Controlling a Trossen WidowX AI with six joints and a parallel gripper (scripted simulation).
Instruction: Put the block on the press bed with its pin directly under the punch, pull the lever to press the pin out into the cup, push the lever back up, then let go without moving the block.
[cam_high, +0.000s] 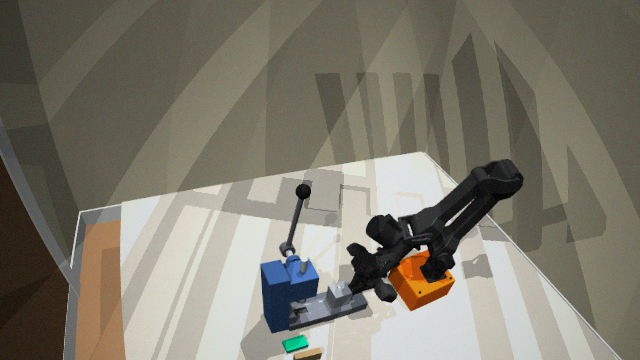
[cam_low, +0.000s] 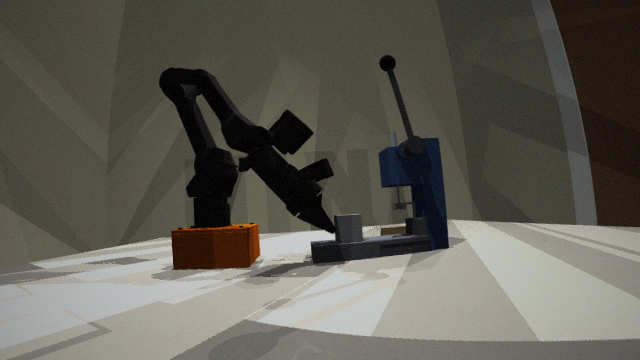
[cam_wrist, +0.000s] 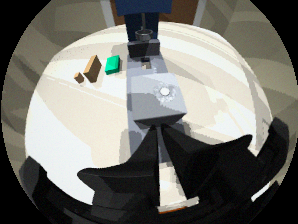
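The light grey block (cam_high: 340, 295) (cam_low: 348, 228) (cam_wrist: 150, 102) sits upright on the outer part of the grey press bed (cam_high: 327, 316) (cam_low: 370, 250), away from the punch (cam_low: 399, 195) (cam_wrist: 144, 35). Its pin (cam_wrist: 165, 91) shows as a pale round spot on top. My gripper (cam_high: 353, 290) (cam_low: 333, 231) (cam_wrist: 157, 127) is shut and empty, its tips low at the block's near face, touching or almost touching it. The lever (cam_high: 296, 220) (cam_low: 399, 102) stands raised on the blue press (cam_high: 276, 295) (cam_low: 436, 200). I cannot make out the cup.
A dark stop (cam_low: 416, 226) (cam_wrist: 144, 48) stands at the bed's far end, with an opening (cam_wrist: 145, 65) before it. A green block (cam_high: 295, 343) (cam_wrist: 113, 65) and a tan block (cam_high: 307, 354) (cam_wrist: 92, 69) lie beside the press. The arm stands on an orange base (cam_high: 425, 295) (cam_low: 215, 248).
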